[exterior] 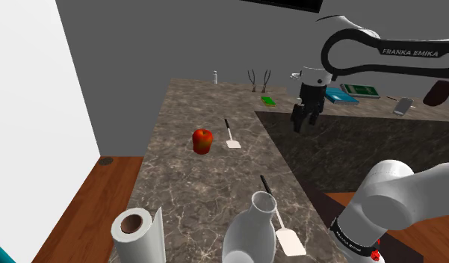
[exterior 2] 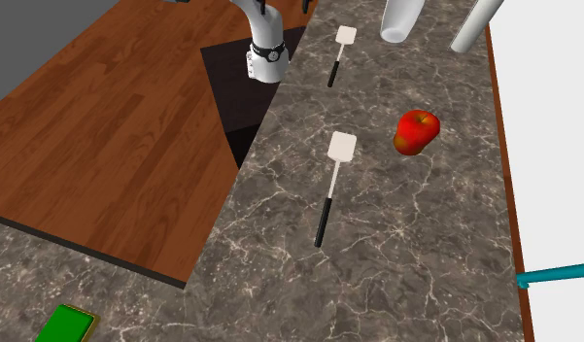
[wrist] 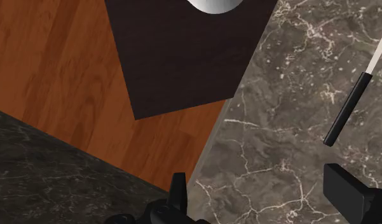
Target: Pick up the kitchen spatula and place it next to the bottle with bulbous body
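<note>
While the claw [exterior: 305, 118] hangs in the air off the bench [exterior: 181, 183] edge, its two fingers [wrist: 347, 191] stand wide apart with nothing between them (it grips nothing at all). Seen from the wrist, it looks down on the bench edge, with the wood floor [wrist: 49, 76] and the dark stand [wrist: 183, 57] beyond.

The spatula [exterior: 230, 135] lies flat on the marbled bench, well apart from the claw. Its white head points toward the stand and its black handle away from it. From the wrist, the handle's end [wrist: 347, 109] lies on the bench ahead of one finger, beyond its tip and not in the gap.

A red apple [exterior: 202, 140] sits just beside the spatula on the shoulder view's left, not touching it. In the second exterior view the two lie side by side, the apple [exterior 2: 416, 131] level with the spatula's head [exterior 2: 340, 146].

The bottle [exterior: 249, 233] stands at the near end of the bench, pale with a rounded body and an open neck. It is well apart from the spatula. A second spatula [exterior: 282, 223] lies right beside the bottle on the shoulder view's right (whether they touch, I cannot tell). A paper roll [exterior: 133, 228] stands on the bottle's other side.
</note>
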Action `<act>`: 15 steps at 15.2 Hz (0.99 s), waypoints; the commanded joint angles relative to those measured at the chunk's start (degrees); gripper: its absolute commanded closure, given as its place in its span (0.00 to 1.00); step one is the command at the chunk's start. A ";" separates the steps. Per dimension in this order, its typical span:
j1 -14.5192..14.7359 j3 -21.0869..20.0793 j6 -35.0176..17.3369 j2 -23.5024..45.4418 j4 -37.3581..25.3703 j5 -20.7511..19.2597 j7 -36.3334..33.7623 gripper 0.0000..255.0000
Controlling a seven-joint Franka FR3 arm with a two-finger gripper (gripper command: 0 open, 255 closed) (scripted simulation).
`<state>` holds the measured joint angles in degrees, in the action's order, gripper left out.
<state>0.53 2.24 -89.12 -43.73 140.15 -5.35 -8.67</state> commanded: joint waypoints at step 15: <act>-1.73 -2.82 -23.91 27.38 -8.36 2.92 -14.84 0.00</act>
<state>-1.12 -0.33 -111.23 -18.84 132.90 -2.53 -22.27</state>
